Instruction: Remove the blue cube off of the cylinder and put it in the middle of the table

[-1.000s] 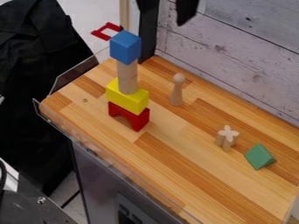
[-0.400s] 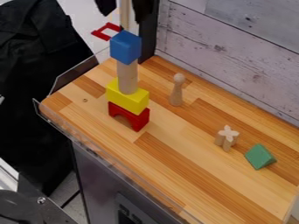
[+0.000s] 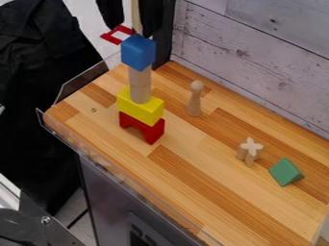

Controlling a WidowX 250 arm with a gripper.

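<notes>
The black gripper (image 3: 132,19) hangs at the top edge of the view, its two fingers apart, just above and behind the blue cube. The blue cube (image 3: 138,52) rests on top of the upright wooden cylinder (image 3: 140,84). Under the cylinder is a yellow block (image 3: 140,106), which sits on a red arch block (image 3: 142,128). This stack stands on the left part of the wooden table (image 3: 212,192). Nothing is held between the fingers.
A wooden peg figure (image 3: 195,99) stands right of the stack. Farther right are a star-shaped wooden piece (image 3: 249,151) and a green triangular block (image 3: 286,172). A whitewashed wood wall (image 3: 257,57) runs behind the table, and a clear rim (image 3: 128,185) lines its front edge.
The gripper has moved left and then lower, from right of the blue cube to just over it. The stack and other pieces have stayed put.
</notes>
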